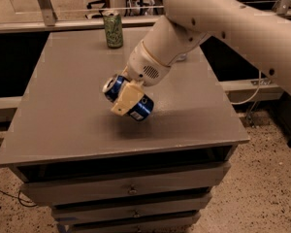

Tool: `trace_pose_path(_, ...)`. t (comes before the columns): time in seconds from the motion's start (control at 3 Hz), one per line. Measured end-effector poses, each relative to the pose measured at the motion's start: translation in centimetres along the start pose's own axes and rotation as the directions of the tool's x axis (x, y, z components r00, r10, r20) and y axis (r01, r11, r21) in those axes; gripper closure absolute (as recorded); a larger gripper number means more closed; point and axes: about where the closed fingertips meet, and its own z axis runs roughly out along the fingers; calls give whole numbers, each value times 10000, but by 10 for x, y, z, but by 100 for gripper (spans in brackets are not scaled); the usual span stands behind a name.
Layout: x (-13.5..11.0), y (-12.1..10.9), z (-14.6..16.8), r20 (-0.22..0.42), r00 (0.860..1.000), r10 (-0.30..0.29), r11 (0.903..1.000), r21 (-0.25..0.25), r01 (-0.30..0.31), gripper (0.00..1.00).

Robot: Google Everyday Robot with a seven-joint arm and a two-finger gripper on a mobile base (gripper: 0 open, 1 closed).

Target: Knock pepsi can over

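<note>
The pepsi can is dark blue with a silver top. It is tilted almost on its side, just above the grey table top near the middle front. My gripper is starting to open on the can around its middle, with a tan finger across the can's front. The white arm reaches in from the upper right.
A green can stands upright at the table's back edge. A clear bottle is mostly hidden behind my arm at the back right. Drawers sit under the table top. Speckled floor lies to the right.
</note>
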Motion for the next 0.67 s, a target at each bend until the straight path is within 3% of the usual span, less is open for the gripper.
trace_pose_path(0.33, -2, -8, 20, -359, 9993, -57, 9977, 680, 81, 59)
trace_pose_path(0.67, -4, -10, 30, -565, 9984, -102, 9955, 938, 155, 36)
